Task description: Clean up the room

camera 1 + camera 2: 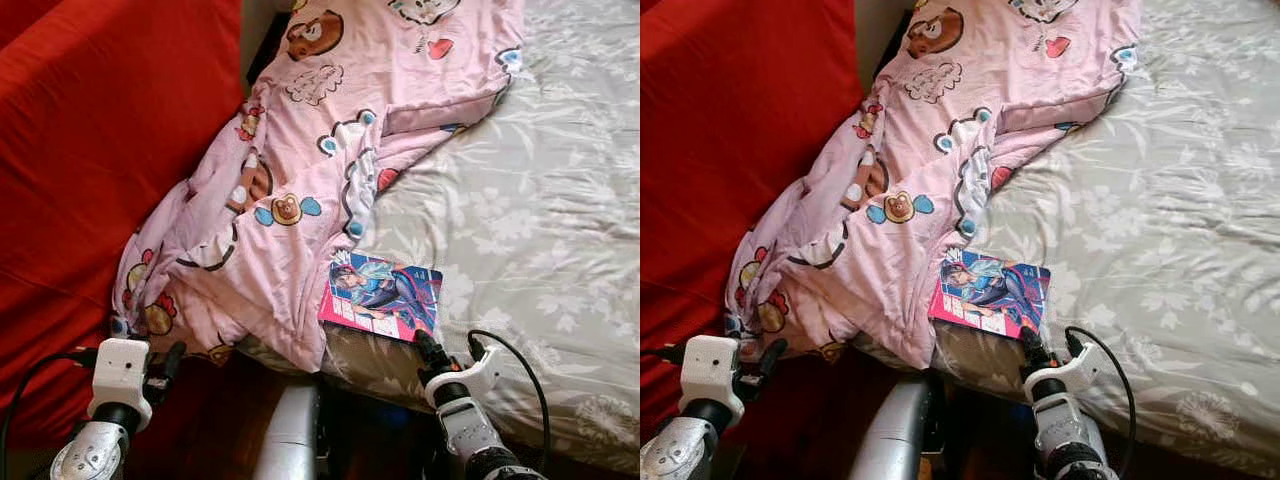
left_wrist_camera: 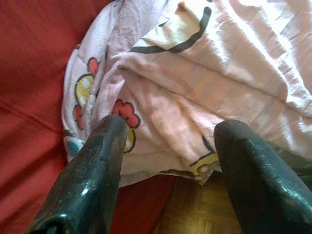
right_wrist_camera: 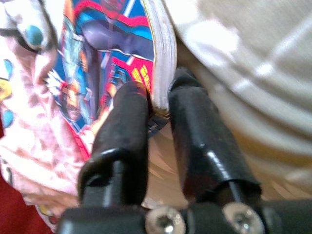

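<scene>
Grey floral bedding covers the bed (image 1: 560, 230), with a red fabric surface (image 1: 90, 150) along the robot's left and dark wooden floor below the bed edge. A pink cartoon-print blanket (image 1: 300, 170) lies crumpled across the left part of the bed and hangs over its near corner.

A comic book (image 1: 382, 296) with a red and blue illustrated cover lies flat near the front edge of the bed, its left side touching the blanket.

Right pincer (image 3: 155, 105): positioned at the book's near edge. In the right wrist view one black finger lies over the cover and the other beside the white page block, with the book's corner between them. The fingers are closed narrowly on that corner.

Left pincer (image 2: 168, 141): held high at the bed's left corner, pointing at the hanging blanket. Its two black fingers (image 2: 92, 180) stand wide apart with nothing between them; blanket fabric and wooden floor show beyond
</scene>
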{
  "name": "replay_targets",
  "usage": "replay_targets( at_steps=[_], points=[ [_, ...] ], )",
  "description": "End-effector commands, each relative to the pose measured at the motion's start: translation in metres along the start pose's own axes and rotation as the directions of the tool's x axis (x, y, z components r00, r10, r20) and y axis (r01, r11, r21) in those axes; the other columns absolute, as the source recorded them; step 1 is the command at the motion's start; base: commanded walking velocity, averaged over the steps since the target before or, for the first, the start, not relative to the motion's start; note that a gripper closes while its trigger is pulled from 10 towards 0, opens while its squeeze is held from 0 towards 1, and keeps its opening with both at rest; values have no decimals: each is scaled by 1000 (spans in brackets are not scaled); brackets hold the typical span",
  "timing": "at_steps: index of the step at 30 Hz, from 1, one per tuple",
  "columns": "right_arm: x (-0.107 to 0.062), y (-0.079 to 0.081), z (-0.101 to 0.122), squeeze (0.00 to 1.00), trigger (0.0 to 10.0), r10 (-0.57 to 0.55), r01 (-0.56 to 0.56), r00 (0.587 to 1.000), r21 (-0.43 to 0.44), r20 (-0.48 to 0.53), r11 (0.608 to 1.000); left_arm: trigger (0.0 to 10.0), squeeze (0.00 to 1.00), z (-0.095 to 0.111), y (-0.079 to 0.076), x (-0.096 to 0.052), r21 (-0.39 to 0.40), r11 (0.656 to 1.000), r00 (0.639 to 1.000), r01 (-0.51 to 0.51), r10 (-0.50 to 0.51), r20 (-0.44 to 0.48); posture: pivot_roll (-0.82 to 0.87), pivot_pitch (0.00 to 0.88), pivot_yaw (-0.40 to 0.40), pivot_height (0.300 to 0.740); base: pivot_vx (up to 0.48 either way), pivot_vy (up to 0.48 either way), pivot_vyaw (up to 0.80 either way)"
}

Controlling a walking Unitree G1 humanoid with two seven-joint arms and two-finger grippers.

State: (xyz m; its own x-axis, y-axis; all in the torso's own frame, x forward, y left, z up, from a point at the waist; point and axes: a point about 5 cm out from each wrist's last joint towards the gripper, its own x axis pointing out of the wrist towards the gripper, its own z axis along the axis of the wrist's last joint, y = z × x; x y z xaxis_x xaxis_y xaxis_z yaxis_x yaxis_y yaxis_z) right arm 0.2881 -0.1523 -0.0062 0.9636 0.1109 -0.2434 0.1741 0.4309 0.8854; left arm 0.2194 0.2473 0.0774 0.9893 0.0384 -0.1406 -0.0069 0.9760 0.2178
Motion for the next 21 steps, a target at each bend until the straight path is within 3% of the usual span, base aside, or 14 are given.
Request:
replay_targets(
  at_steps=[1,14,19,21],
  points=[
    [-2,0,-11,0,0,4,-3,1000,34,-29,999,10000,0,-12,3,-5,14,1000,999,-20,21,-47,266,258,192,642,0,0,0],
    [1,1,7,0,0,24,-24,1000,-22,18,999,10000,0,-25,-3,8,-3,999,997,-47,47,-62,201,185,142,642,0,0,0],
    [5,7,31,0,0,37,-23,993,-125,112,992,10000,0,-35,-9,18,-42,997,994,-72,68,-81,134,123,97,642,0,0,0],
    [8,15,49,0,0,56,-16,982,-218,182,976,10000,0,-40,-12,23,-74,993,991,-97,90,-94,95,98,75,642,0,0,0]
  ],
)
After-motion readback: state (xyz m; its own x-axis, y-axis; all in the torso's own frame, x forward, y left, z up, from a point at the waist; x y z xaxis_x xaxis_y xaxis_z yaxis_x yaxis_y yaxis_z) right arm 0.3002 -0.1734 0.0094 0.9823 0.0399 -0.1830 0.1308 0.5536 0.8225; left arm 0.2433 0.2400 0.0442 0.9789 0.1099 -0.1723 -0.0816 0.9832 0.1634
